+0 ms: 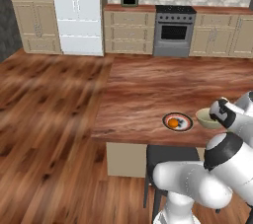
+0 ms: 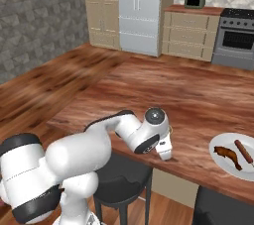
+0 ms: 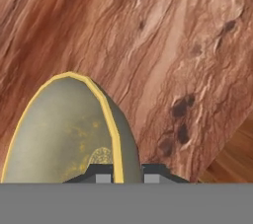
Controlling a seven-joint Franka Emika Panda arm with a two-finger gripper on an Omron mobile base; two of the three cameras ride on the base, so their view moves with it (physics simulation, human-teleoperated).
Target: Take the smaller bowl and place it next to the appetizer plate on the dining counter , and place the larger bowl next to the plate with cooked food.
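The smaller bowl (image 1: 209, 119) sits on the dining counter (image 1: 148, 90) just beside the appetizer plate (image 1: 177, 122), on the side nearer your arm. In the hand view you see its yellow rim (image 3: 111, 119) running between the two dark finger tips (image 3: 101, 174), one inside the bowl and one outside, so the gripper (image 3: 123, 176) is clamped on the bowl's wall. The bowl looks to rest on the wood, though you cannot tell for sure whether it touches. The appetizer plate carries a small orange piece of food (image 1: 173, 124) and lies near the counter's front edge. From the right base view, the white plate with cooked food (image 2: 233, 155) lies well apart along the same counter. A dark stool (image 2: 121, 179) stands under the counter's edge below your arm.
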